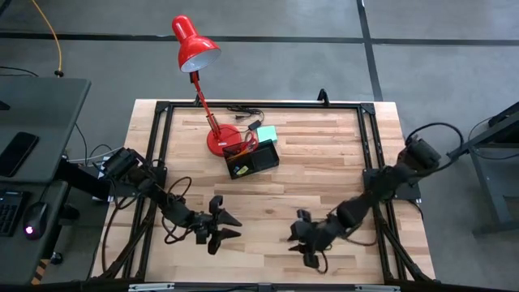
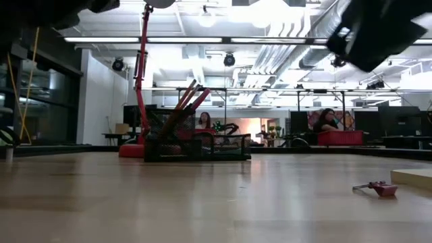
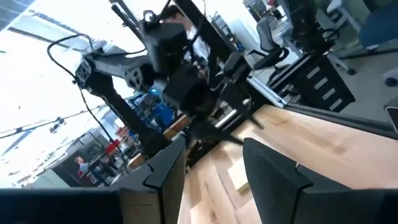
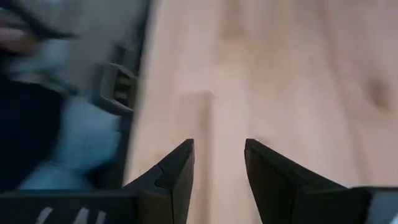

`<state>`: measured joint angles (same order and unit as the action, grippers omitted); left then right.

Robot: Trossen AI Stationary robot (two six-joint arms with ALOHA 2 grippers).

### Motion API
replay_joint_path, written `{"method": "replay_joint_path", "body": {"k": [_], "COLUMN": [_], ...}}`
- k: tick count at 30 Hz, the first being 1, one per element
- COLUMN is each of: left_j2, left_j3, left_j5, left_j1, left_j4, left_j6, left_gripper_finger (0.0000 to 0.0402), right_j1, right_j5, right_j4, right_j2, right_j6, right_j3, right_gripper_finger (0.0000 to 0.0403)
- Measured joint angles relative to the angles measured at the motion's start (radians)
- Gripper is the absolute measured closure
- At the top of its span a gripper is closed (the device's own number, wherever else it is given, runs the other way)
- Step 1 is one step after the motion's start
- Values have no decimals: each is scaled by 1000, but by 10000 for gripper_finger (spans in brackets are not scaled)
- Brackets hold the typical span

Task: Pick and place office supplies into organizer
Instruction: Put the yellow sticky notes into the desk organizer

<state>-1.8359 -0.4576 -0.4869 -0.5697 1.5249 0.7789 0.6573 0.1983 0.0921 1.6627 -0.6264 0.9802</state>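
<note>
The black organizer (image 1: pixel 253 158) stands beside the red lamp's base (image 1: pixel 220 139). Orange pencils and red-handled scissors (image 2: pixel 183 108) lean upright in it. A teal sticky-note pad (image 1: pixel 266 134) lies just behind it. A pale pad (image 3: pixel 239 177) lies flat on the table ahead of my left gripper (image 1: pixel 231 226), and also shows low at the right in the low view (image 2: pixel 413 177). A small red item (image 2: pixel 378 187) lies next to it. My left gripper (image 3: pixel 214 142) is open, near the front edge, pointing right. My right gripper (image 1: pixel 302 237) hangs open over bare wood (image 4: pixel 218 143), pointing left.
The red desk lamp (image 1: pixel 195 45) rises at the back left of the table, with a black cable (image 1: pixel 243 109) lying behind it. A black frame (image 1: pixel 369 146) runs around the tabletop. Bare wood (image 1: pixel 324 174) spreads across the middle and right.
</note>
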Motion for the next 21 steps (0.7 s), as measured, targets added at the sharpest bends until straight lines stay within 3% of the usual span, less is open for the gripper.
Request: {"method": "replay_joint_path", "body": {"k": [3, 6, 11, 17, 21], "left_j2": [3, 3, 3, 3, 3], "left_j3": [-2, -3, -2, -2, -2], "left_j5": [1, 1, 0, -1, -3], "left_j1": [0, 0, 0, 0, 0], "left_j4": [7, 6, -10, -10, -10], "left_j6": [-5, -21, -25, -5, 0], "left_gripper_finger": [250, 250, 250, 250, 250], "right_j1": [52, 86, 110, 131, 131], "right_j5": [126, 157, 113, 67, -16], "right_j4": [182, 257, 347, 620, 692], "right_j2": [26, 75, 128, 132, 133], "right_j6": [-80, -138, -214, -337, -368], "right_j3": [70, 89, 122, 179, 184], "right_gripper_finger": [269, 269, 269, 269, 269]}}
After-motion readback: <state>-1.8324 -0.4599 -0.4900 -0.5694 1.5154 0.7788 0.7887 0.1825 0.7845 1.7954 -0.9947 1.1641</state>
